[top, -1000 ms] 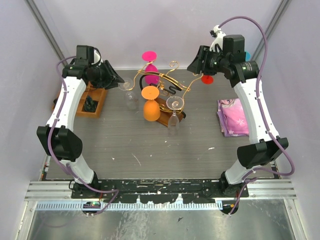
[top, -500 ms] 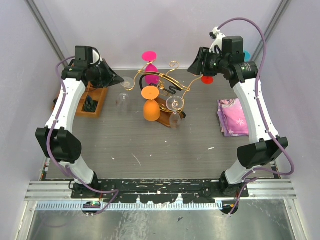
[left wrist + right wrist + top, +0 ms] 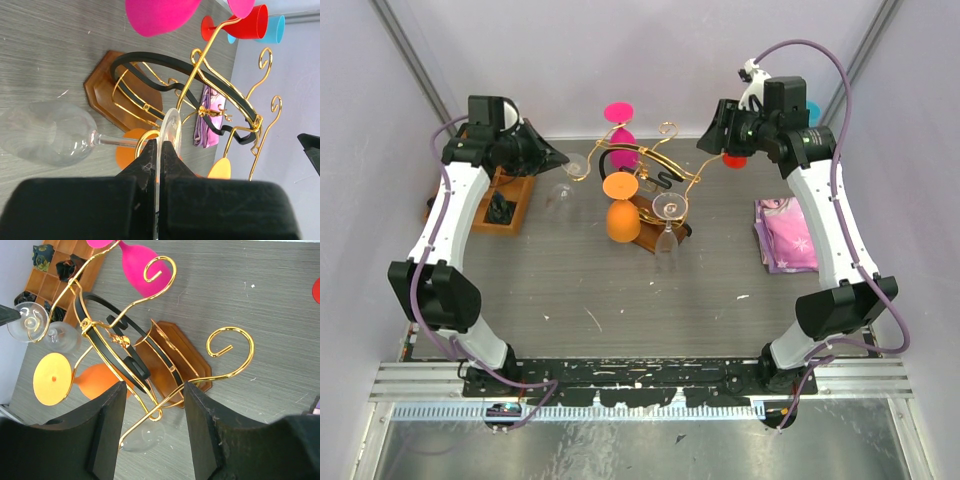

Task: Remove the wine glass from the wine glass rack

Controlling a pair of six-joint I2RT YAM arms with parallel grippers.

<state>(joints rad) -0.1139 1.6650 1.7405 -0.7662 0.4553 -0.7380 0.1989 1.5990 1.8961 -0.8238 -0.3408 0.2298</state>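
**Item 1. Left gripper** (image 3: 159, 150): closed to a thin slit, pinching the rim of the wine glass's foot edge-on. It was the nearer arm and the only one in contact.

**Item 2. Wine glass** (image 3: 47, 132): clear, hung at the nine o'clock end of the wine glass rack (image 3: 650, 172). In the left wrist view its long axis ran from the pinched foot out toward nine o'clock, stem first and then bowl. A gold scroll of the rack curled round the stem just beside the foot. In the top view the bowl (image 3: 558, 193) sat at about seven o'clock of the foot, above the table (image 3: 620, 290).

**Item 3. Right gripper** (image 3: 152, 432): half spread and holding nothing, poised over the rack from its two o'clock side, well apart from the glass.

**Item 4. Surroundings:** the compartmented tray (image 3: 512, 196) was near the bowl at nine o'clock. The orange glass (image 3: 623, 222) hung at the bowl's four o'clock.

**Item 5. Assessment:** the stem probably had to slide clear of the scroll's open side before any lift. The freest room appeared to lie toward six to seven o'clock, over bare table. The main risk seemed to be the thin foot twisting in the pinch.
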